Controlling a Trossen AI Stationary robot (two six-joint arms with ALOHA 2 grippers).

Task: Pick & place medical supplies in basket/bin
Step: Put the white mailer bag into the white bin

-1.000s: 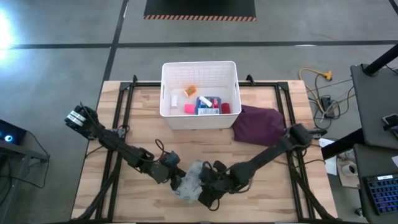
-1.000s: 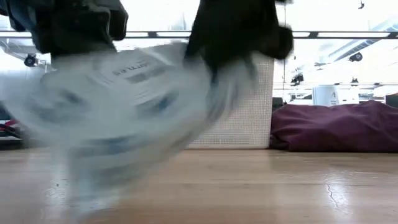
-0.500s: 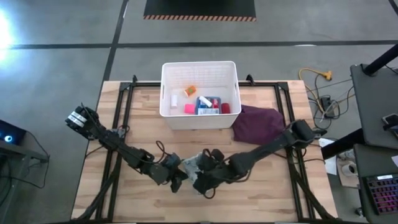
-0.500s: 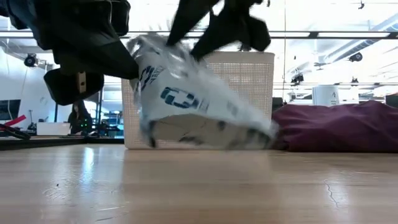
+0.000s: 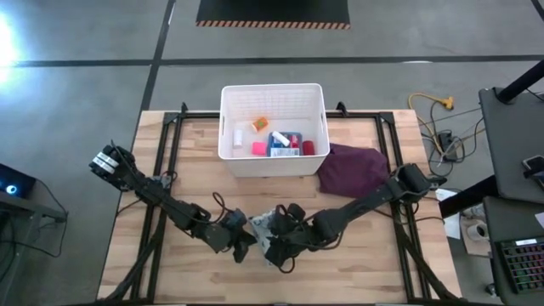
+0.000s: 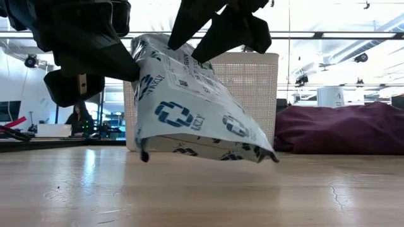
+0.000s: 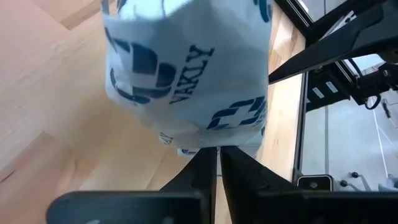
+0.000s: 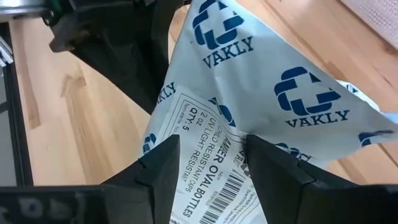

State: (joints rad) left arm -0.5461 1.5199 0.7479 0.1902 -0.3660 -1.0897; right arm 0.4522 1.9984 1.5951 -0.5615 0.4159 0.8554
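Observation:
The packet (image 5: pixel 264 225) is a crinkled white bag printed with blue crosses and "VAKLY". It hangs between both grippers above the near-middle of the table (image 5: pixel 170 170), clear of the wood in the low view (image 6: pixel 196 107). My left gripper (image 5: pixel 243 243) is shut and empty just left of it, and my right gripper (image 5: pixel 274 245) is on it from the right. The white ribbed bin (image 5: pixel 228 102) stands at the far middle. Inside lie a blue box (image 5: pixel 285 141), a red bottle (image 5: pixel 309 147), a pink cube (image 5: pixel 257 149) and small white pieces. My left gripper holds nothing between its two fingers (image 7: pixel 198 171), which are nearly together. The packet swells out beyond the fingertips and is lifted clear of the table. My right gripper has the labelled upper part of the packet (image 8: pixel 211 155) between its two fingers (image 8: pixel 163 163), coming slanting from above. The packet hangs below it with its lower edge (image 6: pixel 208 156) free.
A maroon cloth (image 5: pixel 353 170) lies in a heap right of the bin, also seen low (image 6: pixel 341 129). Black frame rails (image 5: pixel 161 153) run along the table's left and right sides. Bare wood lies between the grippers and the bin.
The right gripper has carried the packet higher and a little toward the far edge. It swung and blurred while rising. It now hangs still between the grippers. The right gripper has shifted slightly toward the table's far edge.

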